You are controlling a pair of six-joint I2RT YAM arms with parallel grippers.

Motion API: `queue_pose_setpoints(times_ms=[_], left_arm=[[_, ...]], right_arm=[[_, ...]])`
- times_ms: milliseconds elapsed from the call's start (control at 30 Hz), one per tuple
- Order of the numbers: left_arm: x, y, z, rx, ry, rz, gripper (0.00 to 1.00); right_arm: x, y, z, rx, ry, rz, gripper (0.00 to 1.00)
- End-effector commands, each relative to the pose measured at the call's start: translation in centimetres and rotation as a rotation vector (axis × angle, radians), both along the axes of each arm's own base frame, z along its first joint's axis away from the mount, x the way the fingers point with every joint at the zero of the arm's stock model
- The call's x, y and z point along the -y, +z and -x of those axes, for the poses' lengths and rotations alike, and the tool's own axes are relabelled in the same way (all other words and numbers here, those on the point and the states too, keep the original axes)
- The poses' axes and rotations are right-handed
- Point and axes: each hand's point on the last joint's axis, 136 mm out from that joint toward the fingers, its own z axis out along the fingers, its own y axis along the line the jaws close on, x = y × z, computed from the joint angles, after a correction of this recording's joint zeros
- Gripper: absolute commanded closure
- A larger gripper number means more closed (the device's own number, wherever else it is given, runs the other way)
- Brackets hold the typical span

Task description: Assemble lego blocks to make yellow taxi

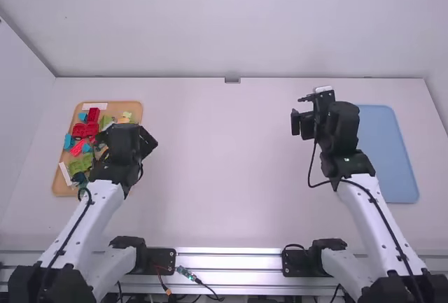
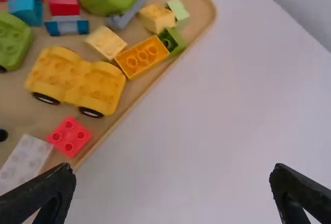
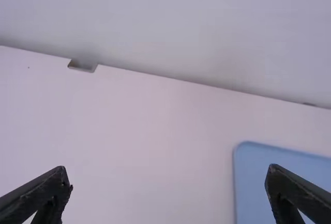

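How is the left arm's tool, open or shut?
Open: the left tool has its two black fingers spread wide apart, and nothing is held between them.

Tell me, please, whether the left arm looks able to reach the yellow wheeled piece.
Probably yes: the left gripper is open near the tray, and nothing covers the yellow wheeled piece.
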Motion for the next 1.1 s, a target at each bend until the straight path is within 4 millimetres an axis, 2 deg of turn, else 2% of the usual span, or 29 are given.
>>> queue_pose_setpoints(times_ms=[0, 233, 433, 767, 900, 967, 1067], left_arm=[[-1.3, 1.1, -0.8, 0.028, 0.093, 0.064, 0.01], [-2.9, 0.4, -1.0, -0.03, 0.199, 0.193, 0.01], [-5.7, -0.3, -0.6, -0.082, 0.362, 0.269, 0.01], [-8.6, -1.7, -0.2, -0.264, 0.325, 0.371, 0.01], [-10.9, -2.2, 0.6, -0.337, 0.345, 0.364, 0.01], [-13.0, -2.5, 1.8, -0.401, 0.378, 0.331, 0.01], [-14.3, -2.9, 2.5, -0.447, 0.383, 0.341, 0.01]], right_arm=[[0.0, 0.8, -0.3, 0.016, -0.003, -0.003, 0.01], [0.1, 0.7, -0.2, 0.009, -0.005, -0.001, 0.01], [0.0, 0.8, -0.3, 0.014, -0.002, -0.003, 0.01], [-0.4, 0.9, -0.3, 0.021, 0.008, -0.003, 0.01], [-0.6, 1.0, -0.3, 0.024, 0.013, -0.005, 0.01], [-0.6, 1.0, -0.3, 0.025, 0.013, -0.004, 0.01], [-0.6, 1.1, -0.4, 0.028, 0.013, -0.004, 0.01]])
